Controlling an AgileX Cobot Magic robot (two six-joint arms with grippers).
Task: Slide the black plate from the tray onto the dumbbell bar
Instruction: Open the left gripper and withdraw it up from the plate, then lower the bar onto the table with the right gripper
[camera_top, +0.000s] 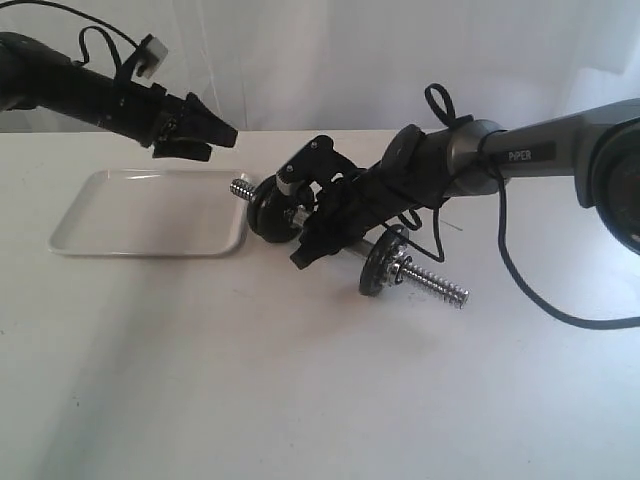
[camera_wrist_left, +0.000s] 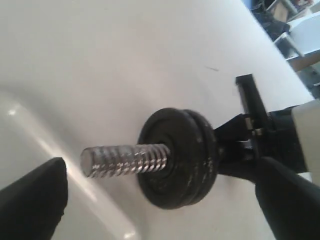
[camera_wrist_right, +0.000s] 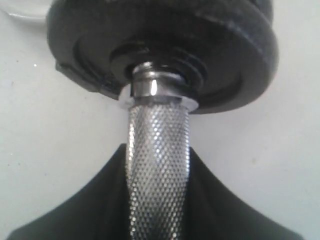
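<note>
Pinching the bar (camera_wrist_right: 157, 165) at its knurled middle, the right gripper (camera_top: 318, 225) evidently steadies it for loading. The plate (camera_wrist_left: 160, 185) sits on its threaded end beside the tray (camera_top: 140, 215); the left gripper (camera_top: 214, 140) hangs spread, empty.

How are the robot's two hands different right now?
The left gripper is open and holds nothing; the right gripper is shut on the dumbbell bar. The left gripper hangs in the air near the tray, while the right gripper is down low by the table, at the bar's middle. Both are black with pointed fingers.
</note>
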